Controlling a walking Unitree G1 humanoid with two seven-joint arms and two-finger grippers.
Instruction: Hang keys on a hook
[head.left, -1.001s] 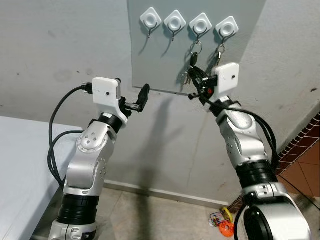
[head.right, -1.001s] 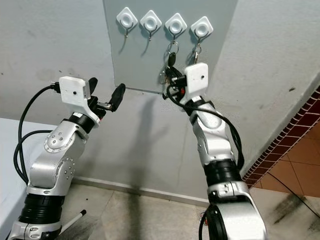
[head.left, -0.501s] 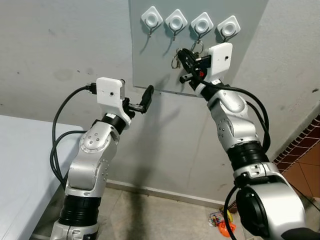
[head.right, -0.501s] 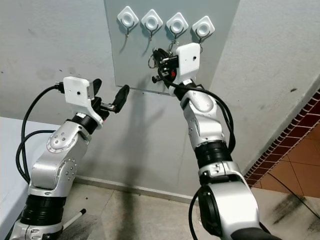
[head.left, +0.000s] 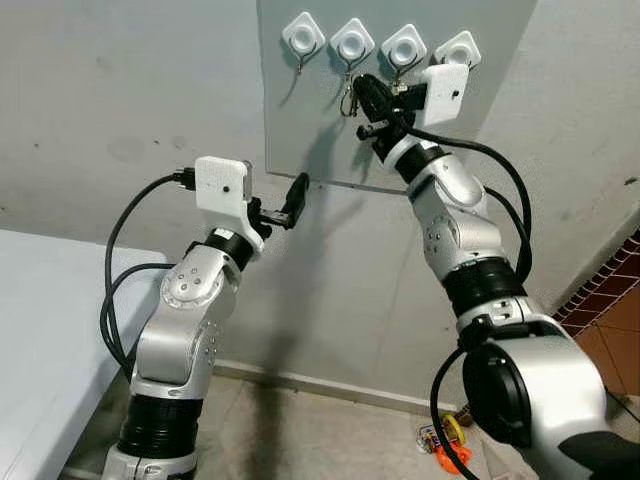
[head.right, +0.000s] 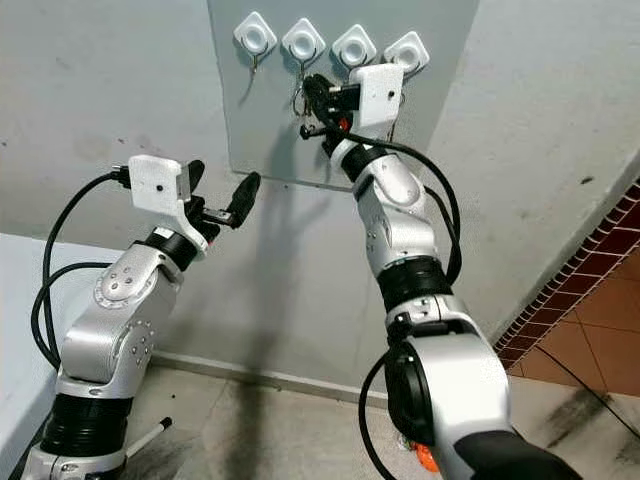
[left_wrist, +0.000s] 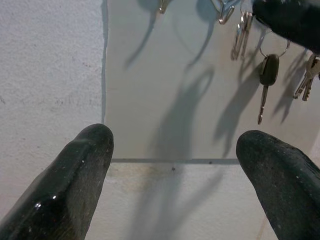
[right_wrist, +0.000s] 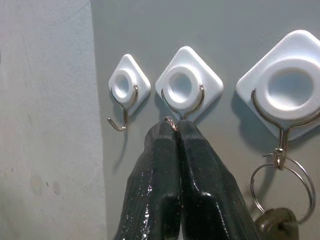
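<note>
Four white hooks sit in a row on a grey panel (head.left: 300, 120). My right gripper (right_wrist: 173, 129) is raised to the second hook (right_wrist: 182, 89) and is shut on a set of keys (left_wrist: 241, 36), which dangles beneath it. A bit of ring shows at its fingertips, right at the hook's lower bend; I cannot tell whether it is over the wire. The first hook (right_wrist: 125, 87) is bare. The third hook (right_wrist: 292, 85) carries a ring with a black-headed key (left_wrist: 268, 70). More keys (left_wrist: 306, 77) hang further right. My left gripper (head.right: 218, 186) is open below the panel's left corner, holding nothing.
A white surface (head.left: 40, 330) lies at my lower left. Red brick tiling (head.left: 610, 280) runs along the wall at the right. Small orange clutter (head.left: 450, 452) lies on the floor by the wall, and a thin stick (head.right: 150, 436) lies near my left side.
My right gripper has risen and swung left with the keys, from below the third hook to just under the second hook. The left arm has barely moved.
</note>
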